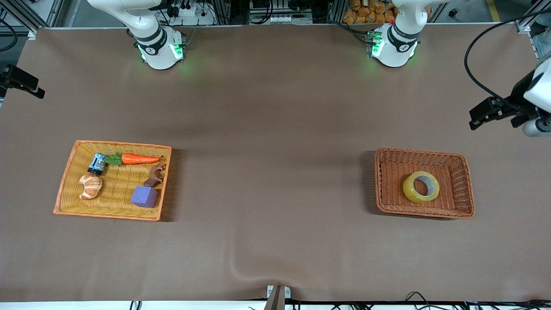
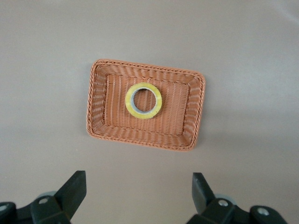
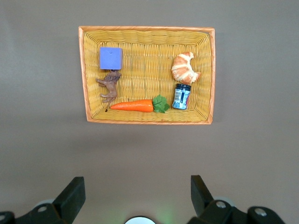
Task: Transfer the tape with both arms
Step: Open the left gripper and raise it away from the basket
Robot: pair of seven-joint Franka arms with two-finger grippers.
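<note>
Table (image 1: 275,120) in brown covering, wide and mostly bare through the middle. Yellow tray-basket (image 1: 64,185) toward the right arm's end, nearer the front camera's edge than the bases, loaded with a carrot (image 1: 140,159), purple block (image 1: 145,196), croissant (image 1: 91,186), brown animal figure (image 1: 156,175) and small dark jar (image 1: 97,163). Orange-brown wicker basket (image 1: 467,189) toward the left arm's end, roughly level with the yellow one. Tape (image 1: 421,187) flat inside that wicker basket, near its centre, hole upward, touched by neither arm. Left gripper (image 2: 138,193) high over the table beside the wicker basket, toward the bases' edge, fingers spread wide, empty. Right gripper (image 3: 138,195) high over the table beside the yellow basket, fingers likewise wide apart, empty.
</note>
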